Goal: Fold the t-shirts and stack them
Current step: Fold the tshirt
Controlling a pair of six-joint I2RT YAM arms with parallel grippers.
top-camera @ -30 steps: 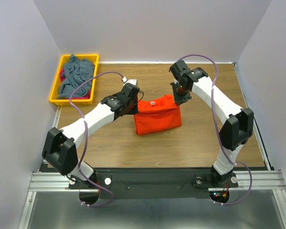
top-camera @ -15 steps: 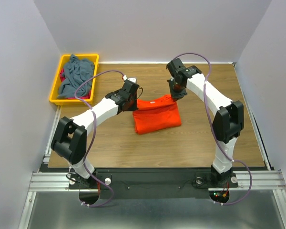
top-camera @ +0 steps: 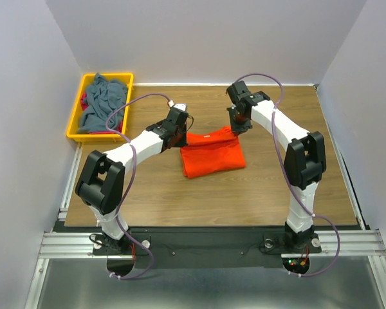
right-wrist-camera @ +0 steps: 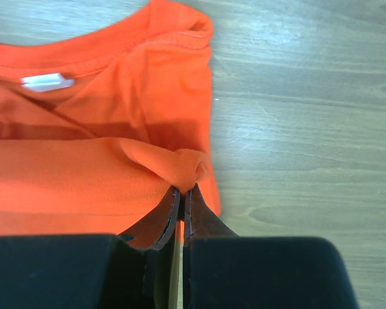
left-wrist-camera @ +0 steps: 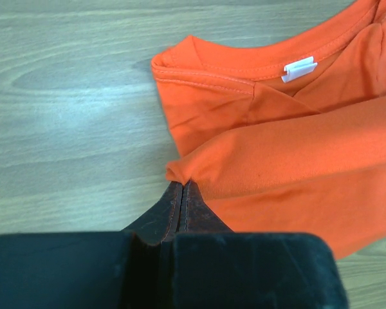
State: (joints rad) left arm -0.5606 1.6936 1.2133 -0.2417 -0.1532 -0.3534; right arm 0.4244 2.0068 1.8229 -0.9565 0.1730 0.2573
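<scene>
Left jaws: pressed together, pinching the left corner of the orange t-shirt's [left-wrist-camera: 289, 148] lifted fold.
Right jaws: likewise pinching the right corner.
Fold edge: runs from one pair to the other.
Collar, white neck label [left-wrist-camera: 300, 69]: just beyond both tips, flat on the counter [left-wrist-camera: 71, 96].

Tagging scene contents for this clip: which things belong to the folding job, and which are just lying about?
Job: orange t-shirt, pinched by left gripper and right gripper.
Just there: yellow bin holding grey-blue t-shirt and red cloth; table.
</scene>
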